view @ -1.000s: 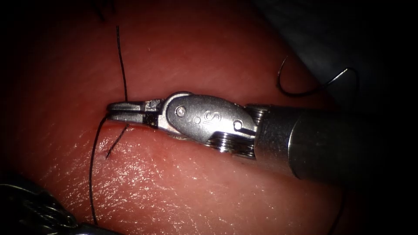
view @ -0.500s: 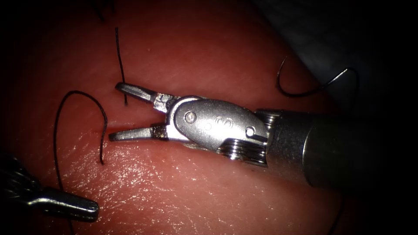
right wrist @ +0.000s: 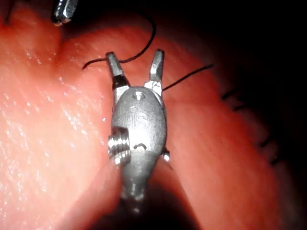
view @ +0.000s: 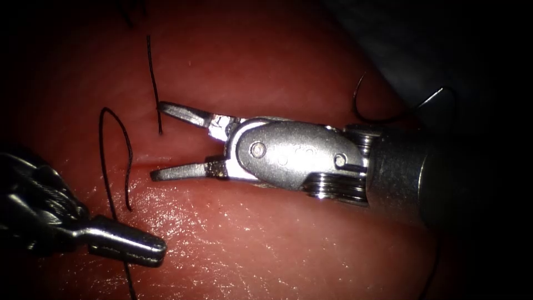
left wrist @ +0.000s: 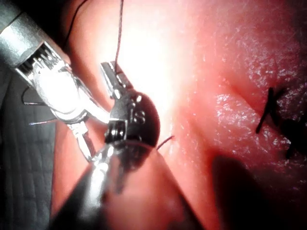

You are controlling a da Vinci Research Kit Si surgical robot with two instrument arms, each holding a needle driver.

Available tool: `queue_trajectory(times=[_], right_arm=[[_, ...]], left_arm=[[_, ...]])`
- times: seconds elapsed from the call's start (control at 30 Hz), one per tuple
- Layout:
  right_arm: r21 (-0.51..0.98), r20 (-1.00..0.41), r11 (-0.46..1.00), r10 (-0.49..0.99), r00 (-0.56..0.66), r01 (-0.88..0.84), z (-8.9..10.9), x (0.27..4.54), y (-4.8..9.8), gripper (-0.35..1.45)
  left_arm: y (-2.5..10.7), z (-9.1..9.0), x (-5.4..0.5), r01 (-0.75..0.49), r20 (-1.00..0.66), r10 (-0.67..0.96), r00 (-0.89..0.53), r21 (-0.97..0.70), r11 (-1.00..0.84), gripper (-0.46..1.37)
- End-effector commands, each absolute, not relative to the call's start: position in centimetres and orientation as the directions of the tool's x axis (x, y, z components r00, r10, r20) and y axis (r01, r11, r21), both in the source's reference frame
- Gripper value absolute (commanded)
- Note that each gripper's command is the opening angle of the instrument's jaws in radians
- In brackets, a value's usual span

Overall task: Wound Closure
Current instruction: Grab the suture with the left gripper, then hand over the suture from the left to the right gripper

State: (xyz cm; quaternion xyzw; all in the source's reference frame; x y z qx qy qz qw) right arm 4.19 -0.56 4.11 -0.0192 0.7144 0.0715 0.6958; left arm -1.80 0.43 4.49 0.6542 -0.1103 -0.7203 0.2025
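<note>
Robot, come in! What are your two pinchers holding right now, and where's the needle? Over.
Right tool open, holding nothing. Left tool shut on the thread. Needle lying loose right of the cut, not in the tissue.

The endoscope looks down on the tissue (view: 277,244) from above and in front, very near, with the right tool (view: 158,139) entering from the right. The left wrist view looks along its own shaft at the left tool (left wrist: 112,74), extremely close. The right wrist view does the same along its shaft (equally close). All three share the right tool and the thread (view: 114,161) beside it.
</note>
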Motion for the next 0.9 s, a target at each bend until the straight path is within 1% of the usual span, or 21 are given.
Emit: queue_trajectory(times=[0.03, 0.27, 0.4, 0.53, 0.7, 0.8, 0.83, 0.87, 0.9], right_arm=[[0.065, -0.997, 0.991, 0.061, -0.044, -0.113, 4.11, 4.19, -0.55, 1.07], [-0.021, -0.993, 0.999, -0.026, -0.119, -0.048, 3.88, 4.29, -0.59, 1.05], [-0.081, -0.985, 0.995, -0.088, -0.148, -0.055, 3.73, 4.36, -0.60, 1.05], [-0.128, -0.979, 0.990, -0.137, -0.150, -0.065, 3.64, 4.42, -0.61, 1.06], [-0.160, -0.974, 0.984, -0.170, -0.147, -0.080, 3.63, 4.53, -0.64, 1.18], [-0.171, -0.974, 0.982, -0.180, -0.141, -0.074, 3.65, 4.60, -0.67, 1.18], [-0.174, -0.974, 0.983, -0.181, -0.137, -0.060, 3.66, 4.62, -0.68, 1.13], [-0.178, -0.975, 0.983, -0.181, -0.131, -0.035, 3.67, 4.63, -0.69, 0.92], [-0.181, -0.976, 0.983, -0.180, -0.124, -0.006, 3.68, 4.63, -0.69, 0.59]], left_arm=[[0.43, 4.49, -1.81, 0.156, -0.901, -0.430, -0.061, 0.417, -0.895, -0.35], [0.53, 4.48, -1.81, 0.154, -0.911, -0.409, -0.054, 0.397, -0.905, -0.35], [0.58, 4.46, -1.80, 0.151, -0.922, -0.384, -0.055, 0.372, -0.916, -0.35], [0.59, 4.46, -1.81, 0.148, -0.933, -0.356, -0.058, 0.344, -0.927, -0.35], [0.58, 4.45, -1.81, 0.141, -0.948, -0.311, -0.067, 0.300, -0.944, -0.35], [0.58, 4.45, -1.82, 0.136, -0.951, -0.300, -0.068, 0.289, -0.948, -0.35], [0.58, 4.44, -1.82, 0.135, -0.953, -0.294, -0.069, 0.283, -0.949, -0.35], [0.58, 4.44, -1.82, 0.135, -0.953, -0.294, -0.069, 0.283, -0.950, -0.35], [0.58, 4.44, -1.82, 0.135, -0.953, -0.294, -0.069, 0.283, -0.949, -0.35]])
